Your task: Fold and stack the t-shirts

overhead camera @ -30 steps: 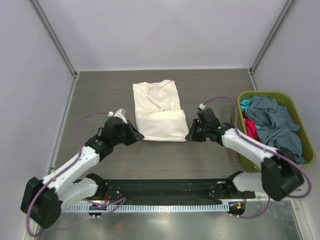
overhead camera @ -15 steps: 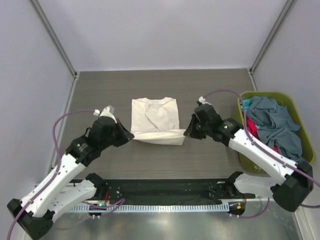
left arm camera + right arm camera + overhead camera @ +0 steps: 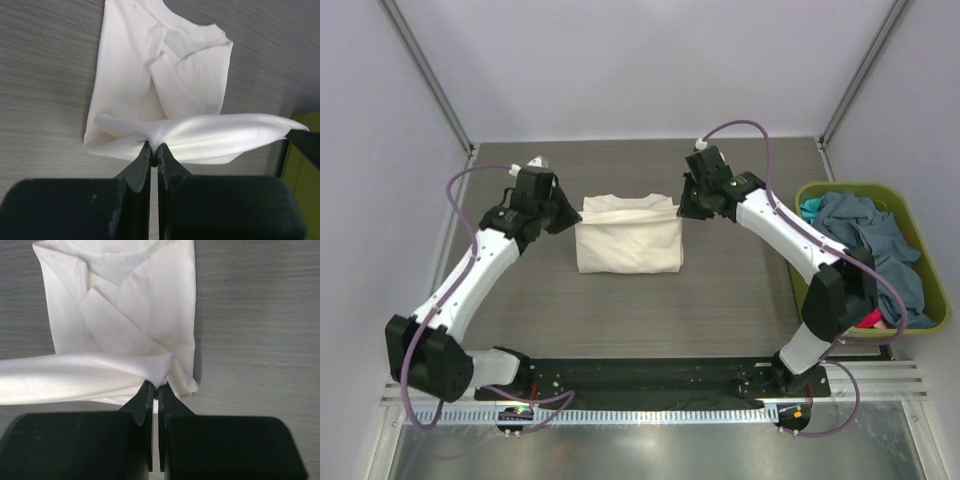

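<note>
Left tool (image 3: pixel 154 148), right tool (image 3: pixel 156 386) pinch cream t-shirt (image 3: pixel 628 245) stretched between.

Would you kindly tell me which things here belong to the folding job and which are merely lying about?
Belonging to the job: cream t-shirt, pinched by the left pincer and the right pincer; heaped t-shirts awaiting their turn.
Merely there: olive-green basket holding that heap; table.

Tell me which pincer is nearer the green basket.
Right. The right pincer holds the cream t-shirt on the side facing the basket; the left pincer holds its opposite side, farther off.
</note>
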`<action>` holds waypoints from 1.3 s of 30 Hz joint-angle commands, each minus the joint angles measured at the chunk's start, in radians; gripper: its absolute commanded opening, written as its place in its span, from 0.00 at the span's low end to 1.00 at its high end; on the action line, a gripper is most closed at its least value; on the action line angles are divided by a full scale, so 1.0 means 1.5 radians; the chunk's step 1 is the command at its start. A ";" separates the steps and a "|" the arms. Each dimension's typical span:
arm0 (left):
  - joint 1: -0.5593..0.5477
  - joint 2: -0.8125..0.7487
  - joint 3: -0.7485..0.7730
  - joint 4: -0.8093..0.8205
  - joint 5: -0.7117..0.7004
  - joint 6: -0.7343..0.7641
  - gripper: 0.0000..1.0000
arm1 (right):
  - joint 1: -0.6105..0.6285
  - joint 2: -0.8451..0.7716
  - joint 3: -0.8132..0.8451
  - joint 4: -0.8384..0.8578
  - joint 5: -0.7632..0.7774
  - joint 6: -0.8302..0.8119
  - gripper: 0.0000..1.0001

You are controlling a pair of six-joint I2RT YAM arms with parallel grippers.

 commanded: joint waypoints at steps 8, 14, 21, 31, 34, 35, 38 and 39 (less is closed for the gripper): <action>0.105 0.240 0.143 0.059 0.098 0.055 0.00 | -0.078 0.174 0.162 -0.004 -0.006 -0.064 0.01; 0.130 0.402 0.268 0.053 0.112 0.055 0.00 | -0.103 0.312 0.278 0.002 -0.053 -0.079 0.01; 0.157 0.645 0.587 -0.104 0.177 0.086 0.84 | -0.144 0.486 0.574 -0.085 -0.111 -0.109 0.86; 0.133 0.287 0.323 -0.099 0.135 0.104 1.00 | -0.140 0.244 0.082 0.124 -0.185 -0.077 0.93; 0.126 0.154 0.189 -0.106 0.118 0.130 1.00 | -0.112 0.205 -0.005 0.157 -0.193 -0.074 0.93; 0.126 0.124 0.160 -0.108 0.109 0.147 1.00 | -0.098 0.200 -0.016 0.162 -0.190 -0.074 0.93; 0.125 0.006 0.063 -0.131 0.083 0.177 1.00 | -0.081 0.207 -0.042 0.176 -0.189 -0.069 0.93; 0.125 -0.019 0.037 -0.132 0.077 0.187 1.00 | -0.076 0.220 -0.046 0.181 -0.191 -0.066 0.92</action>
